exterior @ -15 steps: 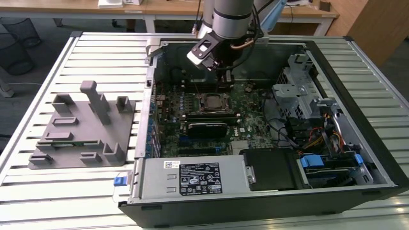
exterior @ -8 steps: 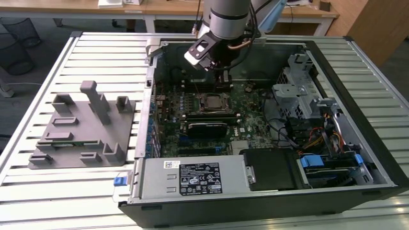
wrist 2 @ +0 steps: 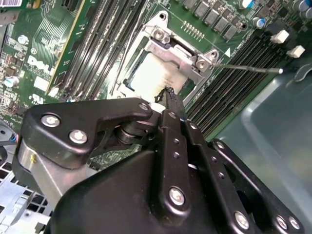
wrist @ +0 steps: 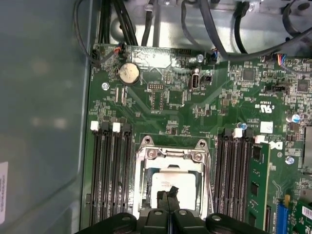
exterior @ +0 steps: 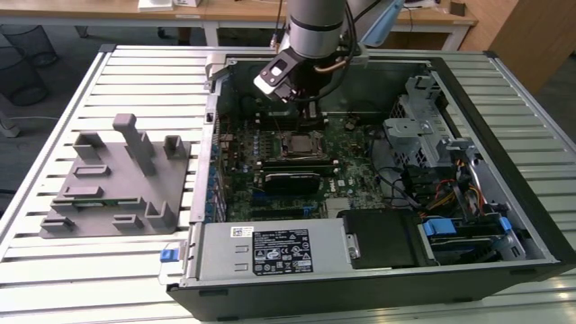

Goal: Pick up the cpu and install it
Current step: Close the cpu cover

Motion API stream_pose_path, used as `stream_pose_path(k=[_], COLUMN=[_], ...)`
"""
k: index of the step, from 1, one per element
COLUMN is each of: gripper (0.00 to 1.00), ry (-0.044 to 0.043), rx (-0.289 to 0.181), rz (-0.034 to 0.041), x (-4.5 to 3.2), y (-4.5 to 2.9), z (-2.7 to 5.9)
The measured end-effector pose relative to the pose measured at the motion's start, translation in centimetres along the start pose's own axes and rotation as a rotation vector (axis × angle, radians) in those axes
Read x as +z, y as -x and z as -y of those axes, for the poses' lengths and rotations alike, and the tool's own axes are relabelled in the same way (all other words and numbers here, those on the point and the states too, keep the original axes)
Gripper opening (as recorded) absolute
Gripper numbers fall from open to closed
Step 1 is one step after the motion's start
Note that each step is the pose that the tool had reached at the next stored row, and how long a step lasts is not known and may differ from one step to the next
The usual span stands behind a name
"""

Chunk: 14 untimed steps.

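Already the cpu point(wrist: 178, 181) lies in the motherboard socket point(wrist: 170, 154); the gripper point(wrist: 168, 195), closed and empty, is poised right over it.

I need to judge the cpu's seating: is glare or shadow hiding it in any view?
Second wrist view: glare washes the cpu top white, and the gripper covers one edge. First wrist view: cpu bright, edges visible. Exterior view: even light, no glare on it.
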<state>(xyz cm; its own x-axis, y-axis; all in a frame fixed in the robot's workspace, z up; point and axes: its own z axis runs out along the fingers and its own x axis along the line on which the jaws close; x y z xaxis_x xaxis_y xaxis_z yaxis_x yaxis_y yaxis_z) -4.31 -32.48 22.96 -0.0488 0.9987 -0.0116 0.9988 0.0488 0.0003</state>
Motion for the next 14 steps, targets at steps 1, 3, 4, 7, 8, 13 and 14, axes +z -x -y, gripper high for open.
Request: stream_pose_path(k=[1, 3, 4, 7, 8, 13, 14], gripper=[0.11, 0.11, 0.11, 0.11, 0.11, 0.11, 0.11], ry=[-0.0001, -0.0001, -0.0002, -0.0002, -0.0002, -0.0002, -0.0001], rx=[0.0, 0.0, 0.0, 0.0, 0.0, 0.0, 0.0], rz=[0.0, 0.0002, 0.0002, 0.0002, 0.0003, 0.0002, 0.0002], x=[0.09, 0.21, 0.25, 0.31, 0.32, 0.37, 0.38], y=[0.0, 0.04, 0.06, 0.06, 0.06, 0.05, 0.05], z=[0.06, 0.15, 0.18, 0.26, 0.29, 0.4, 0.42])
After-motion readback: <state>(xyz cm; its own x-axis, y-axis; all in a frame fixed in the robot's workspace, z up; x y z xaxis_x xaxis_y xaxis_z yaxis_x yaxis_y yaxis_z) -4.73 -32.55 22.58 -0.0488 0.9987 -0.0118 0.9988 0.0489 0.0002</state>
